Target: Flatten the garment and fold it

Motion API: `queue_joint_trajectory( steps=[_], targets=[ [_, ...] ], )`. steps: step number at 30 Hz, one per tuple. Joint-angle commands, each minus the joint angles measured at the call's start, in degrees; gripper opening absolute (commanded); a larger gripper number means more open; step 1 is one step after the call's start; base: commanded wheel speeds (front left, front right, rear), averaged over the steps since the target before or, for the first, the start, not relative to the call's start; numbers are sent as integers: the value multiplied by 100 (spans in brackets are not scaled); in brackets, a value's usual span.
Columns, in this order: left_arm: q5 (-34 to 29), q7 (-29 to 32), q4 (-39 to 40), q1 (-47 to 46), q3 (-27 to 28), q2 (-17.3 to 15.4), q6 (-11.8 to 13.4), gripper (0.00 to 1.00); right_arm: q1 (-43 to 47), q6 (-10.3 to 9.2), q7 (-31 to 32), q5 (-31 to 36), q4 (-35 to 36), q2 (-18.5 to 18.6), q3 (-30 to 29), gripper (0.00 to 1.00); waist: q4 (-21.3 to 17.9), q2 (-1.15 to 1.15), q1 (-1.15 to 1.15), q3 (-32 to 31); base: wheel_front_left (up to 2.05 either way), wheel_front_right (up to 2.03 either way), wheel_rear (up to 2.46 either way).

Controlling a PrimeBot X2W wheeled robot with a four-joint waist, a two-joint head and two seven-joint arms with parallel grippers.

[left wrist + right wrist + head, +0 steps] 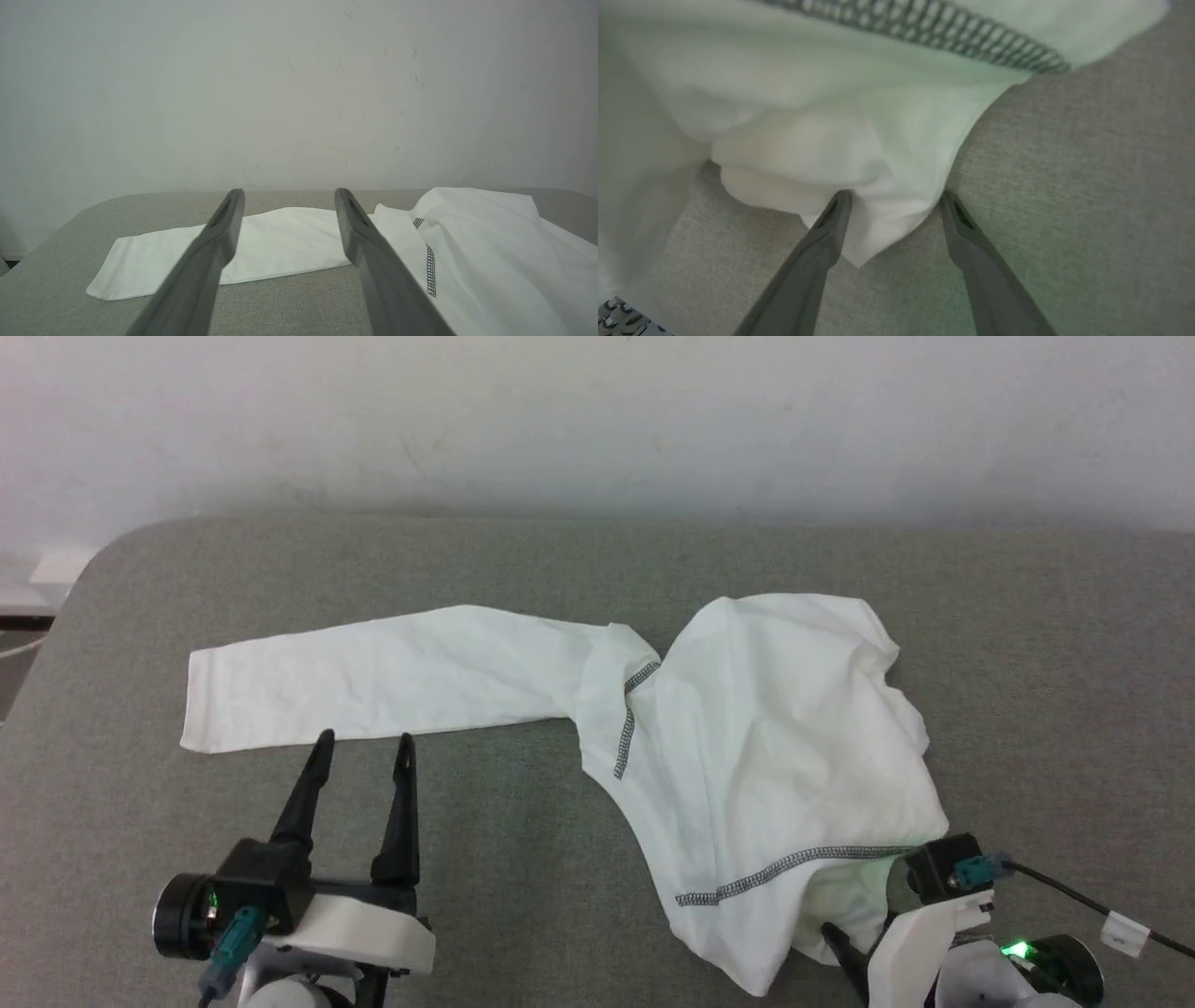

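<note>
Just ahead of my left pincer (365, 737) a sleeve (373, 677) of the garment (766, 737) bars the way; to its right the grey table (504, 821) lies bare. Bunched cloth (878, 224) fills the gap between the spread fingers (817, 252) of my right pincer (896, 195).

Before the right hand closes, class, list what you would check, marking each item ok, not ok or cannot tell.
1. Right hand open: ok, jaws apart.
2. Cloth between them: ok, a fold of the garment sits there.
3. Left hand free: ok, open and empty.
4. One sleeve flat: ok, stretched out on the table.
5. Body flat: not ok, bunched.
6. Second sleeve found: cannot tell, hidden.
</note>
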State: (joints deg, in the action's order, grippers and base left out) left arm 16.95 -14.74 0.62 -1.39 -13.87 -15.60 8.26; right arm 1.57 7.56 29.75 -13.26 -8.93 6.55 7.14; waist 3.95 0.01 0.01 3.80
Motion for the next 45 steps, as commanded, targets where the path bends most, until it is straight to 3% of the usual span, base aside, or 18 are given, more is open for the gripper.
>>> queue_joint_trajectory(
  steps=[1,4,5,6,7,12,15,24,28,32,33,34,39,45],
  targets=[
    [-90,-25,-82,-122,33,99,-96,100,-153,-8,152,-43,-154,-31,67,100,249,-1,-1,261,0,0,0],
    [-167,-26,-173,-173,106,232,-210,100,-276,-8,215,-148,-389,-63,236,100,312,-1,-1,344,0,0,0],
    [-188,-26,-210,-177,142,267,-249,100,-300,-8,212,-159,-467,-58,291,93,317,-1,-1,354,0,0,0],
    [-212,-26,-252,-176,176,297,-287,100,-324,-8,183,-165,-538,-52,336,26,314,-1,-1,349,0,0,0],
    [-236,-26,-299,-159,210,322,-320,100,-344,-8,132,-167,-605,-47,379,0,290,-1,-1,311,0,0,0],
    [-346,-26,-448,36,377,433,-435,100,-350,-8,-101,-118,-695,160,563,0,-18,-1,-1,-33,0,0,0],
    [-401,-26,-480,124,431,517,-508,100,-297,-8,-75,-92,-451,488,559,0,-235,-1,-1,-199,0,0,0],
    [-595,-26,-575,79,461,799,-760,100,-280,-8,649,62,543,2217,-319,0,-603,-1,-1,-342,0,0,0],
    [-644,-26,-674,24,472,893,-874,100,-381,-8,692,84,332,2702,-698,0,-616,-1,-1,-273,0,0,0],
    [-692,-26,-772,-72,440,951,-963,100,-449,-8,462,156,-78,2838,-677,0,-567,-1,-1,-182,0,0,0],
    [-704,-26,-806,-101,429,970,-989,100,-500,-8,303,148,-210,2788,-650,13,-555,-1,-1,-165,0,0,0],
    [-710,-26,-848,-124,421,988,-1015,100,-561,-8,118,134,-350,2712,-632,100,-549,-1,-1,-149,0,0,0],
    [-694,-26,-1074,-179,387,1053,-1133,100,-852,-8,-786,276,-664,2282,-443,100,-638,-1,-1,-111,0,0,0],
    [-578,75,-1529,-258,174,1089,-1320,100,-901,-8,-1667,562,-123,1723,-505,100,-919,-1,-1,-139,0,0,0]
  ],
)
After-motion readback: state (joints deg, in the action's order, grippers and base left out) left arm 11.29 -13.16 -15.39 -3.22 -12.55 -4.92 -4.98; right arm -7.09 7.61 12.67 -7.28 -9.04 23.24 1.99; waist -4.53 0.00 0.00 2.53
